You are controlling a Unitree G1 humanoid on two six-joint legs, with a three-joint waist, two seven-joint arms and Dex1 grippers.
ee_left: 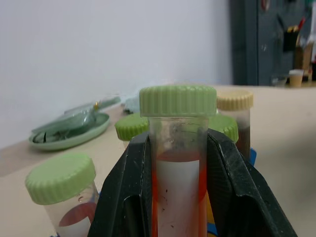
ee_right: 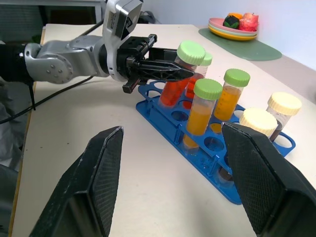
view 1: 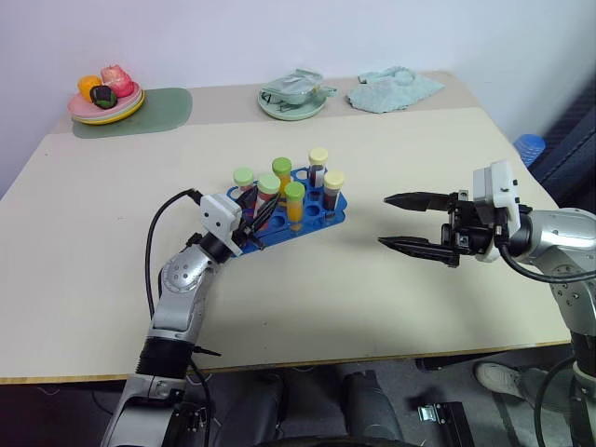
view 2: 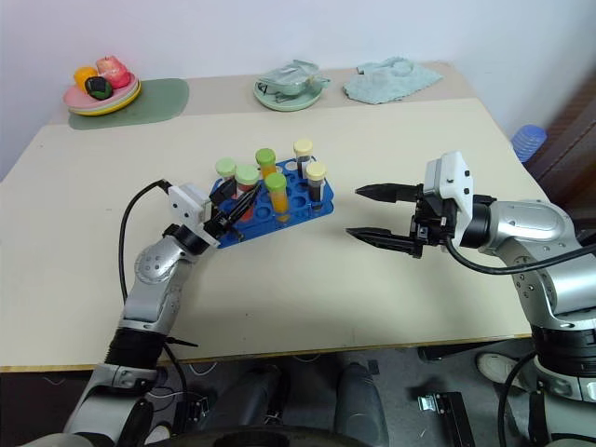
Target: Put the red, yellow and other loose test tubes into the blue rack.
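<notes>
The left gripper (ee_right: 165, 70) is clamped on the red tube with the light-green cap (ee_right: 181, 74), holding it tilted over the near corner of the blue rack (view 1: 328, 212), its base at or just inside a hole. If the tilt is not corrected, the base may catch the rim and tip or drag the rack, jostling the 5 other capped tubes standing there. The right gripper (view 1: 411, 222) hangs open and empty, well apart to the rack's right.
</notes>
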